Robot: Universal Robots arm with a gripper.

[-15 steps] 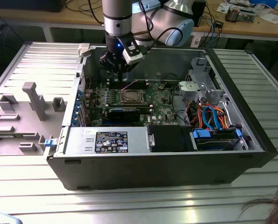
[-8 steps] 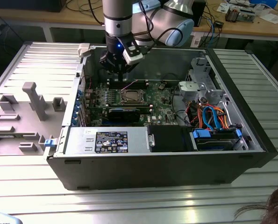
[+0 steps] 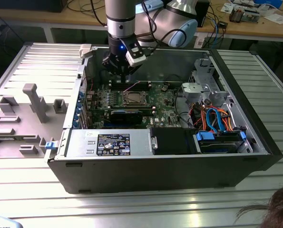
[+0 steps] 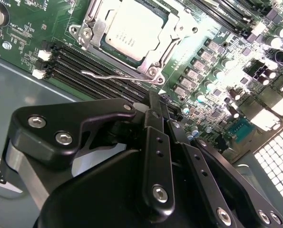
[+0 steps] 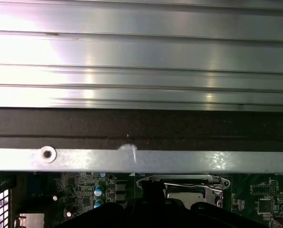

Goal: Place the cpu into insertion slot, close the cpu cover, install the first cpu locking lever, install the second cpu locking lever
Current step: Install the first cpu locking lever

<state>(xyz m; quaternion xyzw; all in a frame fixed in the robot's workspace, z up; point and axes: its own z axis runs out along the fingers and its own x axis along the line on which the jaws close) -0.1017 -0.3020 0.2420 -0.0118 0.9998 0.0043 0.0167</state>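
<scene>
In the exterior view the gripper (image 3: 118, 66) hangs inside the open case (image 3: 255, 128), above the far edge of the motherboard (image 3: 162, 102) and a little beyond the slot (image 3: 133, 98). The slot shows a pale square in its middle, so the cpu seems already seated there. Whether the fingers are spread or clenched cannot be told from here.

In the second wrist view the cpu (image 4: 131, 31) lies flat in the slot, and the cover (image 4: 172, 26) frames it, lying down around the chip; I judge placing and closing both done. One lever (image 4: 115, 75) runs as a thin wire along the slot's near side, between the slot and the memory slots (image 4: 84, 64). It stands raised, not hooked under its catch; the other lever I cannot make out. The black fingers (image 4: 156, 142) appear drawn together with nothing between them, and the cpu lies well clear of their tips.

In the first wrist view the slot (image 5: 184, 187) sits just beyond the gripper's dark body, below the case's metal rail (image 5: 131, 159), with a lever (image 5: 189, 185) showing across it.
</scene>
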